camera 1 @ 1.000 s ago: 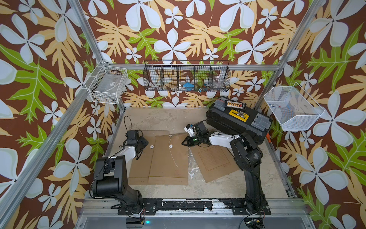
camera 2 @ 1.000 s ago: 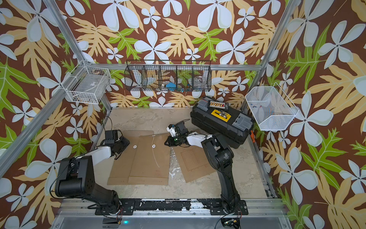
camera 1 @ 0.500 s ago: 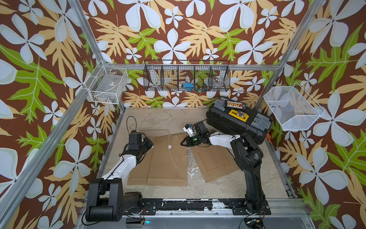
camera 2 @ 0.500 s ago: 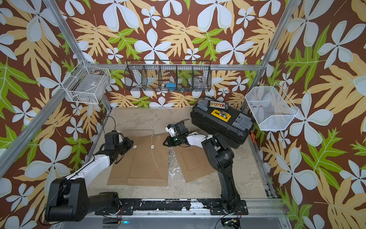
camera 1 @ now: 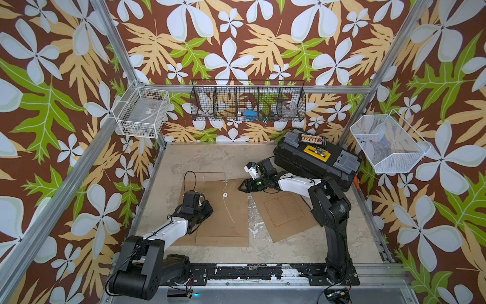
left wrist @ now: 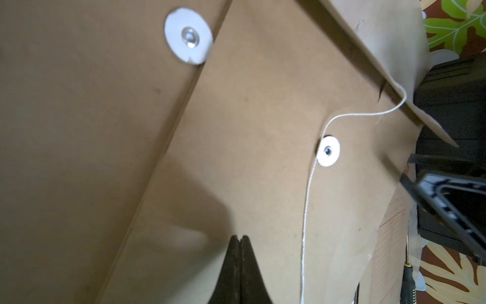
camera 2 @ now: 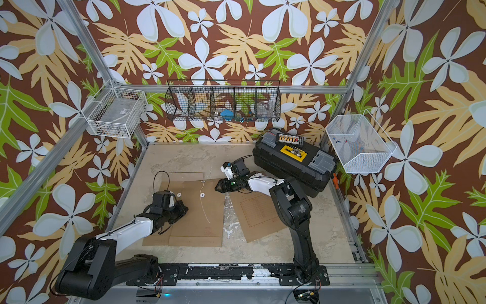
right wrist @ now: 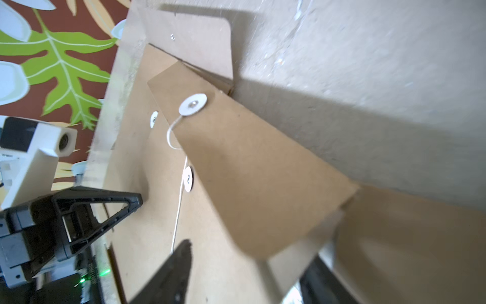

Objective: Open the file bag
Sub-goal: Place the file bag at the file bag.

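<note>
My left jaws are clenched, tip pressed to tip with nothing between them. They sit low over the face of the file bag [camera 1: 226, 218]; whether they touch the paper I cannot tell. The bag lies flat on the surface [camera 1: 200, 160], stretching from my left jaws across to my right ones.

My right jaws are released and spread wide at the bag's corner. The flap [right wrist: 249, 171] stands lifted off the bag's body, its near edge over the gap between them, and they are not closed on it.

The string [left wrist: 307, 197] hangs slack from the flap's disc [right wrist: 192, 104]. It runs past the body's disc [left wrist: 328, 151] just ahead of my left jaws and on down the bag's face.

A second bag [left wrist: 65, 131] lies partly under the first, beside my left jaws. A third bag [camera 1: 284, 213] lies under my right arm, and a toolbox [camera 1: 315, 160] sits behind my right jaws.
</note>
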Robot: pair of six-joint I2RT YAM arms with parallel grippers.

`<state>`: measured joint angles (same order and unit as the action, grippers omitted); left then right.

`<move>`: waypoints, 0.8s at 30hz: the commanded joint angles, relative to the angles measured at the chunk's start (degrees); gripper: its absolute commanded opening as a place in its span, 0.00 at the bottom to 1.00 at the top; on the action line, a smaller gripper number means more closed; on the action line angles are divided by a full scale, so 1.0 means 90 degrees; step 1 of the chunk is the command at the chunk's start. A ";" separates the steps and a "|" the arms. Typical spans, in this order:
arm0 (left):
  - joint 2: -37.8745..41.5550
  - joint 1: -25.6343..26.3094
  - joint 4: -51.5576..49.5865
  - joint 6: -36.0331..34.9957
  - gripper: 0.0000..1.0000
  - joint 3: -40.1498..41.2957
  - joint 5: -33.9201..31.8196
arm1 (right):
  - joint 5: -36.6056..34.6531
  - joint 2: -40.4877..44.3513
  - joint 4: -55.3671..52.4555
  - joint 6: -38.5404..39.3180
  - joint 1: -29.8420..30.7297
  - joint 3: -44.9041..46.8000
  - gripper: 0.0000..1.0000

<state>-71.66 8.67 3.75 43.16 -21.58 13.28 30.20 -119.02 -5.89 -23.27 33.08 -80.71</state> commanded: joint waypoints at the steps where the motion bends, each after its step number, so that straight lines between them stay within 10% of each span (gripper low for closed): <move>1: -0.0078 0.0000 0.0188 0.0056 0.00 0.0149 -0.0093 | -0.1361 0.0361 -0.0329 0.0387 0.0013 0.0002 0.77; 4: -0.0115 0.0002 0.0232 0.0097 0.00 0.0266 -0.0108 | -0.2104 0.0762 -0.0175 0.0601 0.0121 0.0274 0.74; 14: -0.0046 0.0003 0.0128 0.0132 0.00 0.0318 -0.0271 | -0.1007 0.0302 0.0670 0.0972 0.0857 0.0198 0.16; 24: 0.0050 0.0004 -0.0111 0.0104 0.00 0.0262 -0.0401 | -0.1889 -0.0734 0.0186 0.1096 0.0885 -0.0769 0.02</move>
<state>-71.35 8.69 7.03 44.64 -19.03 11.70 15.81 -124.05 -2.39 -14.50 40.88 -85.73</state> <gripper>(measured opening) 0.051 0.049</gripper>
